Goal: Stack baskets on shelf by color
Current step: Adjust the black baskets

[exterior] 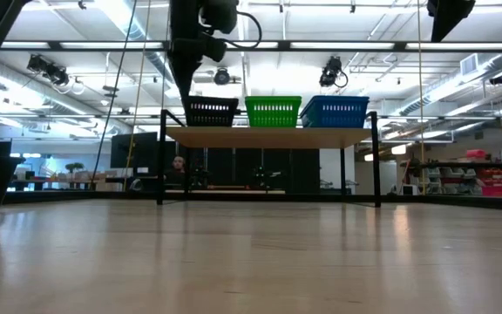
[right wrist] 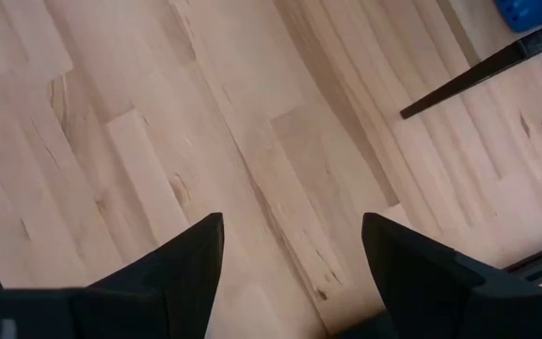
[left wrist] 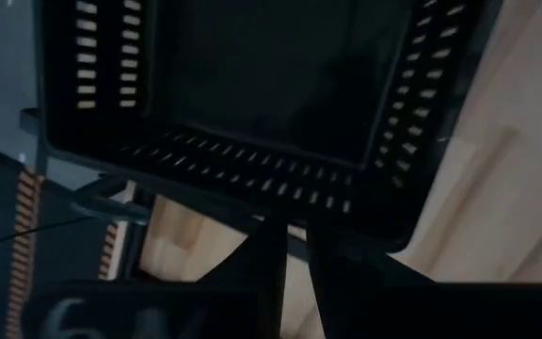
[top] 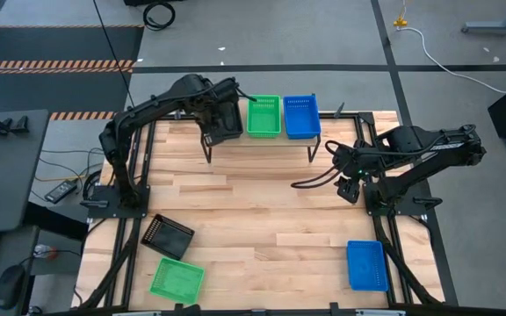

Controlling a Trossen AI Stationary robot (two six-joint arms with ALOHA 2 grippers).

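The left gripper (left wrist: pixel 290 254) pinches the black basket's (left wrist: pixel 252 94) near wall to seat it on the shelf (exterior: pixel 268 137) beside green (top: pixel 263 116); the right gripper (right wrist: pixel 290 273) waits open.

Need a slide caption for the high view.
Left hand places a black basket on the shelf beside green and blue ones.
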